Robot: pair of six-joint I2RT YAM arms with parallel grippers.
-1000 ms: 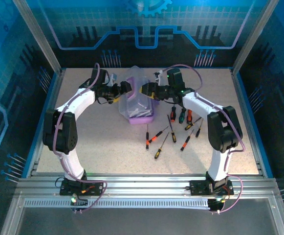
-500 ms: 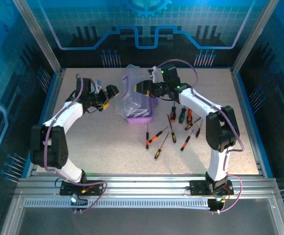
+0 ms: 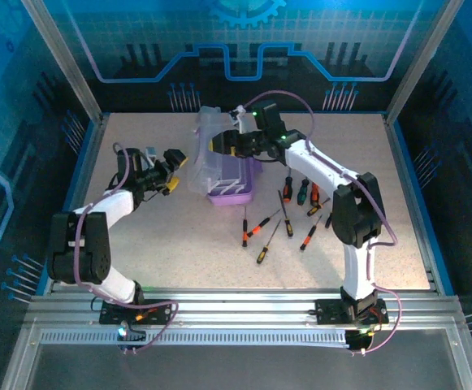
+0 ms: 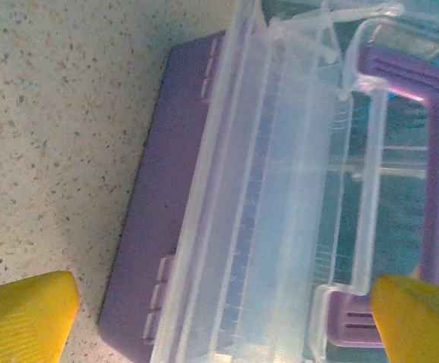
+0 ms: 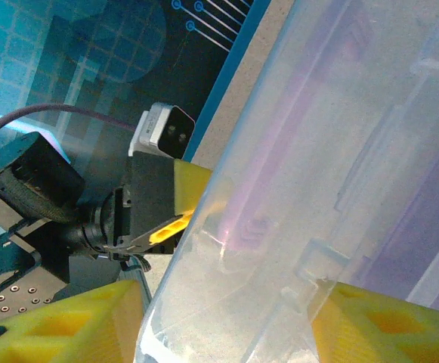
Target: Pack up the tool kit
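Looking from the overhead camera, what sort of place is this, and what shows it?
Most likely a robotics lab cell: two robot arms bolted to an aluminium rail, a speckled table walled by blue printed panels, and a purple case with screwdrivers laid out beside it.

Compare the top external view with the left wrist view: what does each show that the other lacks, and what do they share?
Top external: black-and-orange thin-shafted screwdrivers scattered right of the small purple plastic case, and the right gripper partly open around the clear hinged lid. Left wrist: moulded tabs along the case's side wall. Both: that case, its lid raised, the speckled table and the open left gripper.
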